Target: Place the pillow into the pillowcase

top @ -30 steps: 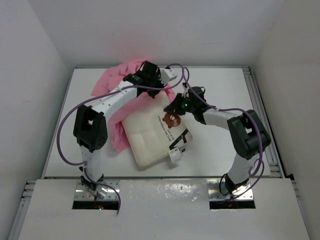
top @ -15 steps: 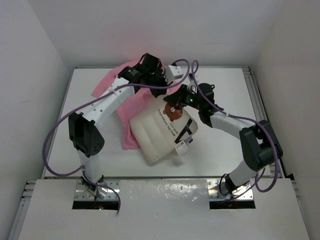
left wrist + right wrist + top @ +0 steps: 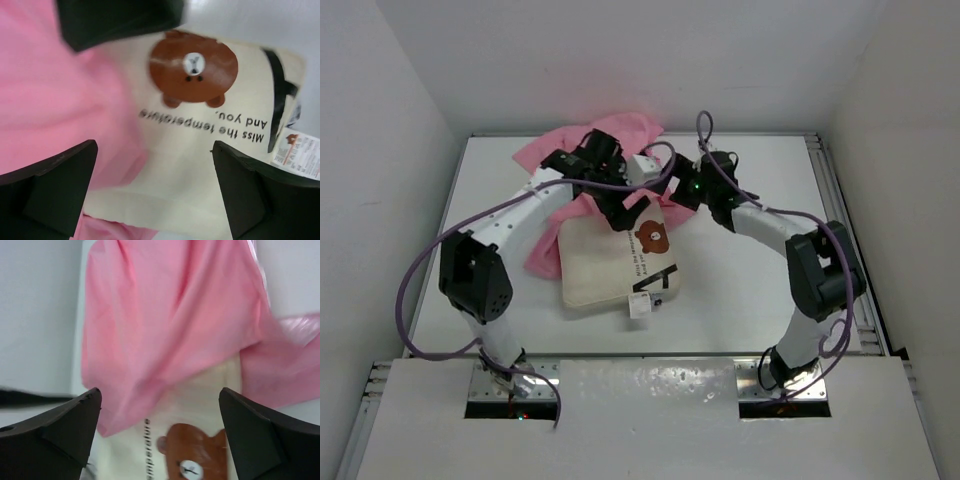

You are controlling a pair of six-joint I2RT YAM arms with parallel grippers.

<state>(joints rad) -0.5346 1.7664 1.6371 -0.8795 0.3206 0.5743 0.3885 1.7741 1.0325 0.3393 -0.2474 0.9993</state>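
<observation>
pillow: lying on the white surface, print side up. Most of it is out in the open, only its far edge is under pink cloth.
pillowcase: shiny pink satin, bunched up past the pillow's far end, with a strip running down along the pillow's left side. From the right wrist view, a fold of it drapes over the pillow's top edge.
left pincer: hovering over the pillow's far edge, right where pink meets cream. Wrist view shows it spread wide, fingers well apart, gripping nothing.
right pincer: just off the pillow's far right corner. It is also wide apart, nothing between the fingers.
bear face: brown, near the pillow's far right corner, uncovered, with the black lettering right beside it.
tag: small white one sticking out at the pillow's near right corner, resting on the surface.
</observation>
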